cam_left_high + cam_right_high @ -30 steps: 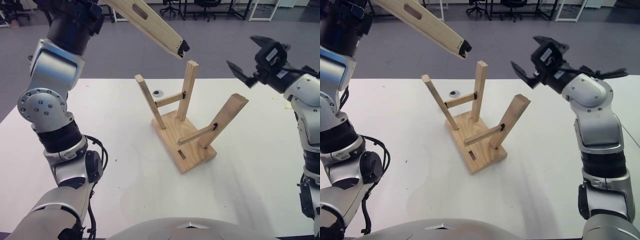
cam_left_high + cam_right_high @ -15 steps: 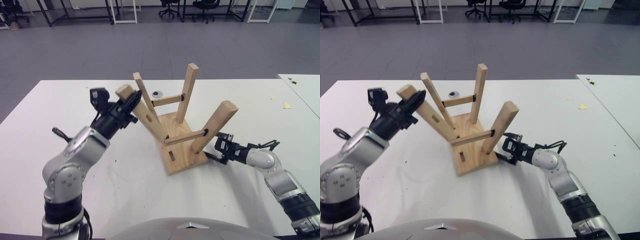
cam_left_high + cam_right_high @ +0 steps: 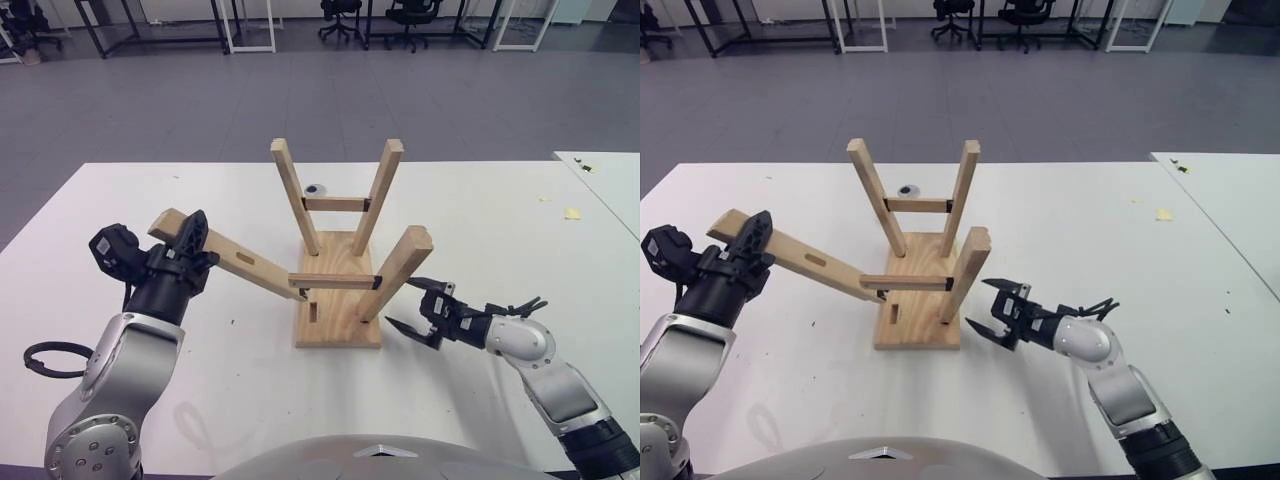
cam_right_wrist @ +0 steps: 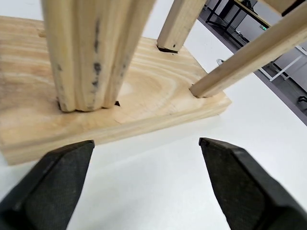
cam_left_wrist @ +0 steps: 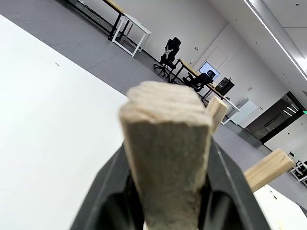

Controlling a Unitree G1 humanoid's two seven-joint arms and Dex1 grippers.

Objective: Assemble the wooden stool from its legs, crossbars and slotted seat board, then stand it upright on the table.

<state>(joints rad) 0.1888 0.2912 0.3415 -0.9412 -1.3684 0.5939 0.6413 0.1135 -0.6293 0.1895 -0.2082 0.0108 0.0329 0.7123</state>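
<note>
Fitting the last leg: we are holding the fourth leg (image 3: 240, 265) in our left gripper (image 3: 193, 247), whose fingers are clamping its upper end, as the left wrist view is showing. The leg is slanting down toward the slotted seat board (image 3: 340, 335), which is lying underside-up in the middle of the table (image 3: 500, 220). Its lower end is appearing to meet the free end of the front crossbar (image 3: 330, 281), just above the open slot (image 3: 312, 311). Three legs are already standing in the board, the rear pair joined by the rear crossbar (image 3: 337, 204). Our right gripper (image 3: 411, 307) is hovering with fingers spread wide, holding nothing, just beside the board's right edge and the front right leg (image 3: 397, 272). By our judgement, the next move is calling for swinging the slanted leg upright and seating its foot in the slot while the crossbar end is entering its mortise, the right gripper bracing the board. We are finding no brand, label or writing readable on any part.
</note>
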